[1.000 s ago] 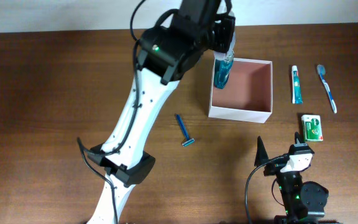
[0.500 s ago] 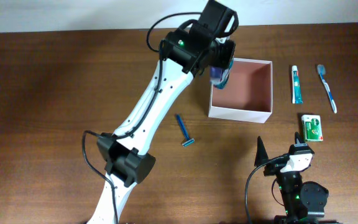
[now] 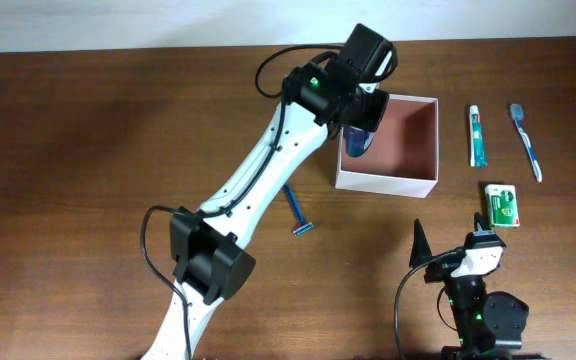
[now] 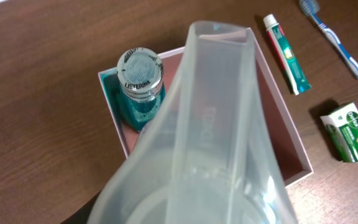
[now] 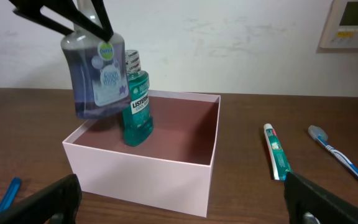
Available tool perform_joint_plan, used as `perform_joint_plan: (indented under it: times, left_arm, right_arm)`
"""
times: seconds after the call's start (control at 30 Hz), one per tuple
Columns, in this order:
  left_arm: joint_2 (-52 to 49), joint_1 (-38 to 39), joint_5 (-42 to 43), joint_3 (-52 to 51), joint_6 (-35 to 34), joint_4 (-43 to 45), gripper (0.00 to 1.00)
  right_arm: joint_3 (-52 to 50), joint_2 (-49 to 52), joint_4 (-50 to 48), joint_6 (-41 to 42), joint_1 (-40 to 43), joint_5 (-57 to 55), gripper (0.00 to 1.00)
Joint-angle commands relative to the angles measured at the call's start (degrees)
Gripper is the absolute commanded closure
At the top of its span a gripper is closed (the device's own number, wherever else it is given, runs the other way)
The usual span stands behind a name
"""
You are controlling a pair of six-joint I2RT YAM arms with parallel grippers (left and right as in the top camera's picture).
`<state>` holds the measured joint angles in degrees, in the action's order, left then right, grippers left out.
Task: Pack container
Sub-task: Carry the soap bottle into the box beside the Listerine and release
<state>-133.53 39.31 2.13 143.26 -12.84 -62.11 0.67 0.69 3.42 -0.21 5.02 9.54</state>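
Note:
The container [image 3: 388, 182] is a square white box with a pink interior, right of centre. A teal mouthwash bottle [image 5: 137, 106] stands upright in its far left corner and also shows in the left wrist view [image 4: 140, 68]. My left gripper [image 3: 363, 100] is shut on a translucent purple-blue bottle [image 5: 98, 74]. It holds the bottle over the container's left side, just beside the mouthwash bottle. The purple-blue bottle [image 4: 216, 124] fills the left wrist view and hides the fingers there. My right gripper [image 3: 451, 245] is open and empty, low at the table's front, facing the container [image 5: 142, 171].
A toothpaste tube [image 3: 477, 136], a toothbrush [image 3: 526, 142] and a small green box [image 3: 503, 205] lie right of the container. A blue razor [image 3: 296, 210] lies to its lower left, partly under the left arm.
My left arm has come down, carrying the purple-blue bottle from the container's far left edge to over its left side. The right arm has not moved.

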Motion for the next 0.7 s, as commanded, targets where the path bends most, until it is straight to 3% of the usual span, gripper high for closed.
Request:
perform_joint_plan:
  times: [0.0, 0.17, 0.67]
  left_arm:
    - [1.7, 0.0, 0.7, -1.6, 1.2, 2.1, 0.67]
    - [1.7, 0.5, 3.3, -1.7, 3.5, 2.9, 0.67]
    - [-1.8, 1.9, -3.7, -3.5, 3.7, 2.6, 0.67]
  right_arm:
    - [-0.3, -0.4, 0.2, 0.0, -0.5, -0.3, 0.01]
    - [-0.3, -0.4, 0.2, 0.0, -0.5, -0.3, 0.01]
    - [-0.3, -0.4, 0.2, 0.0, -0.5, -0.3, 0.01]
